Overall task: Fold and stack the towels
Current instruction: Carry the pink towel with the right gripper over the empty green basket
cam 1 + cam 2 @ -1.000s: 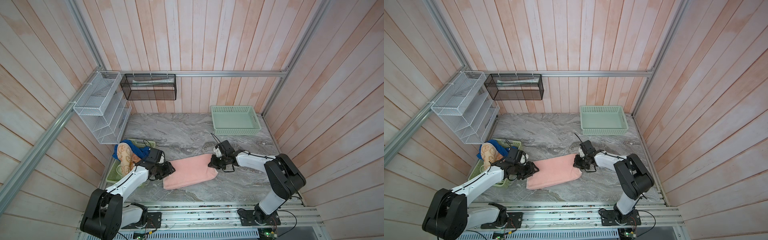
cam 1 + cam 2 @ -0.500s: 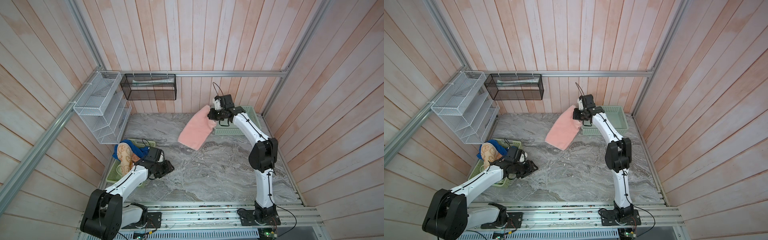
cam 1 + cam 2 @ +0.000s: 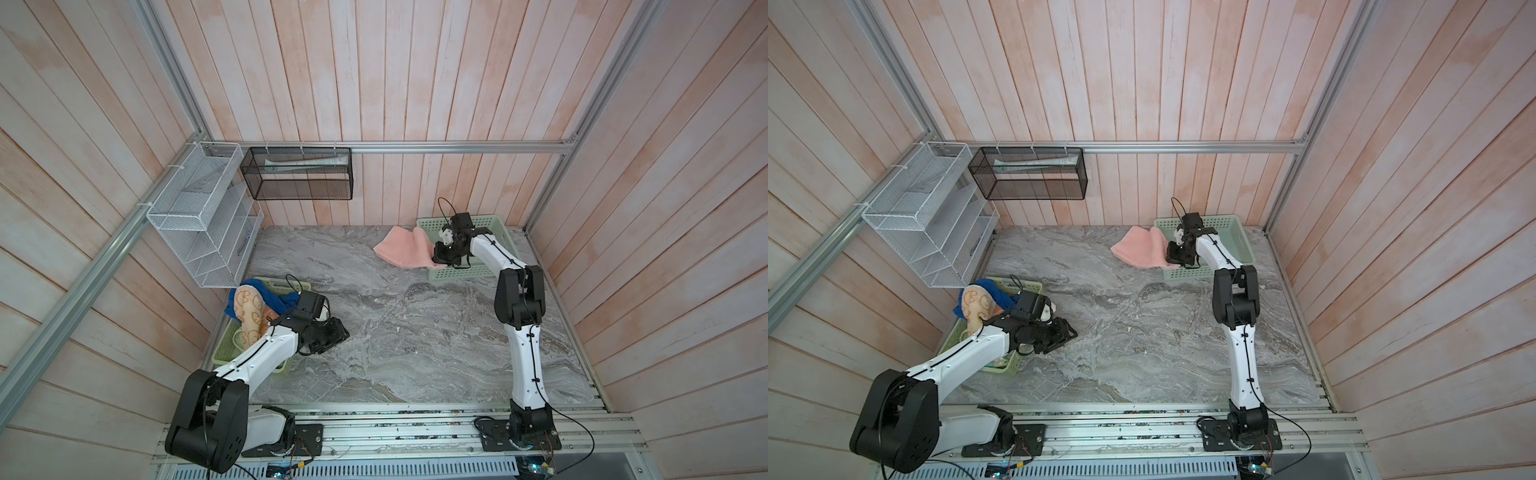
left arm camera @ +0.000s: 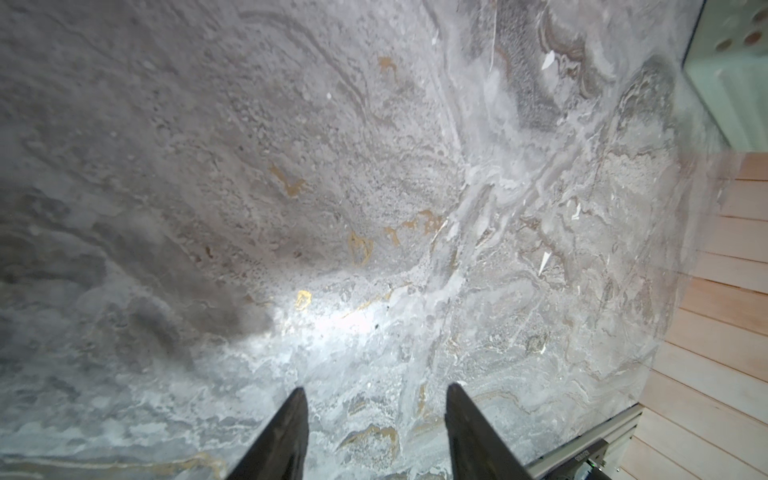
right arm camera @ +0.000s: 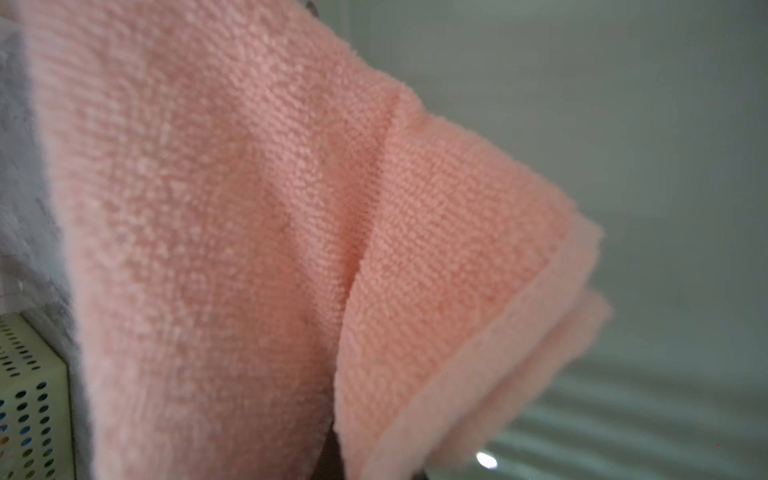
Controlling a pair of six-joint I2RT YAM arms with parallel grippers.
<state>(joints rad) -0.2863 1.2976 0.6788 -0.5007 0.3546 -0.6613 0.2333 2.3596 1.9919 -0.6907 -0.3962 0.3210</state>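
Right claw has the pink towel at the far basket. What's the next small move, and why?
Probably carry the right claw farther over the pale green basket before opening: the folded pink towel hangs mostly outside its rim, over the marble table.

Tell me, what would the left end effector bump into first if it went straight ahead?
Probably the marble tabletop. The left end effector is open and empty, tilted down toward it, with nothing in between; how soon it would touch is hard to judge.
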